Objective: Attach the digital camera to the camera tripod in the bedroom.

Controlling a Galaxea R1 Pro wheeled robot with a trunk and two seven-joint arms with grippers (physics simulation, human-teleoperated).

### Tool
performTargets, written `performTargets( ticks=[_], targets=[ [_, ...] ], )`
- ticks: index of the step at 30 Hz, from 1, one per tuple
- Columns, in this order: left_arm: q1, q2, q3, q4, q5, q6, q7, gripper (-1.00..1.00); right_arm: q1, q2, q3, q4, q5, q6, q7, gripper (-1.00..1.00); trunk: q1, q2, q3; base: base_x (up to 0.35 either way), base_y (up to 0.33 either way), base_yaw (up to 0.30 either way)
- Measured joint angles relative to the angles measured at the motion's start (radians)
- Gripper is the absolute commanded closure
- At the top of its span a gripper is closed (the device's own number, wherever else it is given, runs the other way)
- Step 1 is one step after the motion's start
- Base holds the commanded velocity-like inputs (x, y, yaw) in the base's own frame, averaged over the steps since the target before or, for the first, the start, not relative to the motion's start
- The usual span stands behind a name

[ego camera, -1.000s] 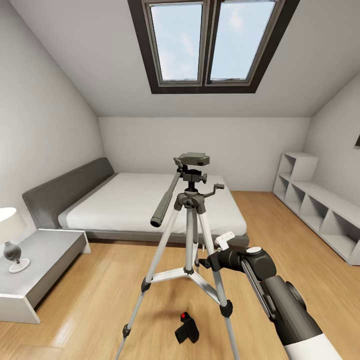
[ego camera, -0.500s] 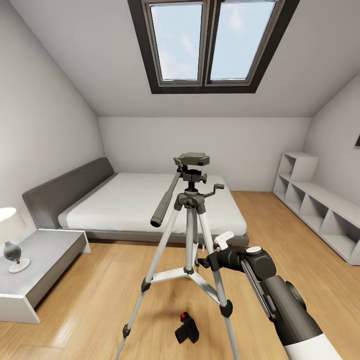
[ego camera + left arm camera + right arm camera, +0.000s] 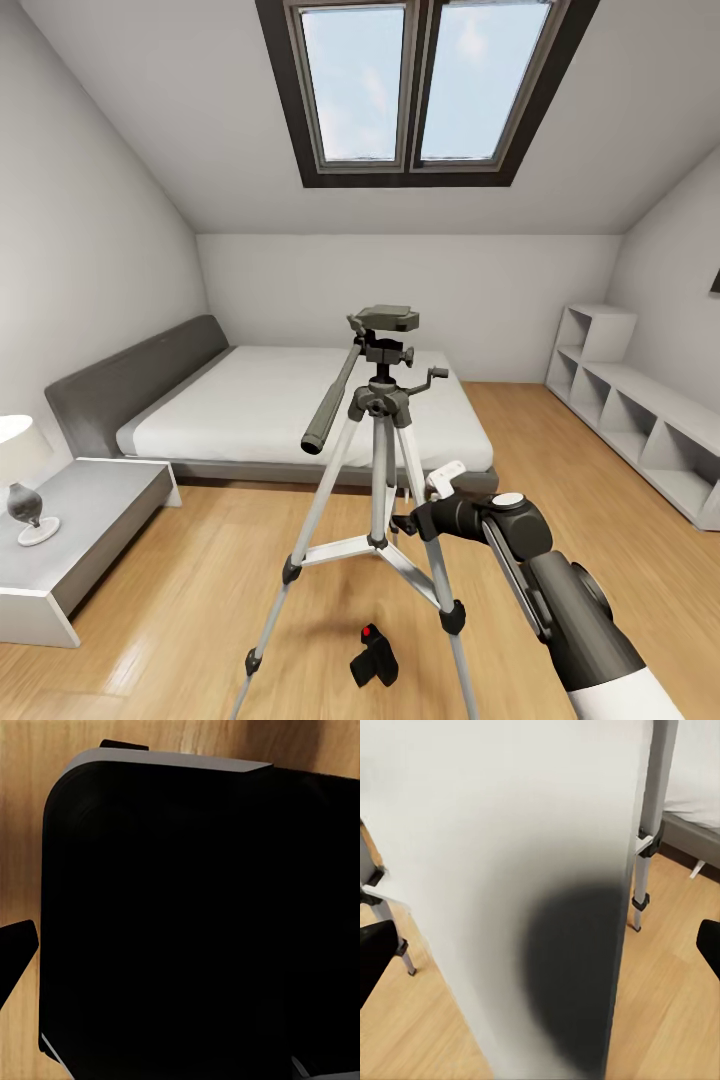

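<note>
Attic bedroom: digital camera [image 3: 373, 656] lies on floor beneath camera tripod [image 3: 380, 420]. Right gripper [image 3: 432, 500] hovers beside a leg, jaw state unclear; next, reach down.

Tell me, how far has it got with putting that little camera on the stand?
Barely begun. The robot already faces the tall silver-legged tripod, whose dark grey head plate is bare. The small black camera with a red button lies on the wood floor between the legs, unheld. The right gripper sits beside a tripod leg. Picking up and mounting remain.
</note>
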Motion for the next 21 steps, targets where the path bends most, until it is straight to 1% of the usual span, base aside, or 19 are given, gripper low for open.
performTargets(
  ticks=[19, 20, 21],
  targets=[
    [0.0, 0.0, 0.0, 0.0, 0.0, 0.0, 0.0, -1.0, 0.0, 0.0, -0.006, 0.001, 0.01, -0.003, 0.004, -1.0, 0.0, 0.0, 0.0, 0.0, 0.0, 0.0],
    [0.0, 0.0, 0.0, 0.0, 0.0, 0.0, 0.0, -1.0, 0.0, 0.0, -0.006, 0.001, 0.01, -0.003, 0.003, 1.0, 0.0, 0.0, 0.0, 0.0, 0.0, 0.0],
    [0.0, 0.0, 0.0, 0.0, 0.0, 0.0, 0.0, -1.0, 0.0, 0.0, -0.006, 0.001, 0.01, -0.003, 0.002, 1.0, 0.0, 0.0, 0.0, 0.0, 0.0, 0.0]
  ],
)
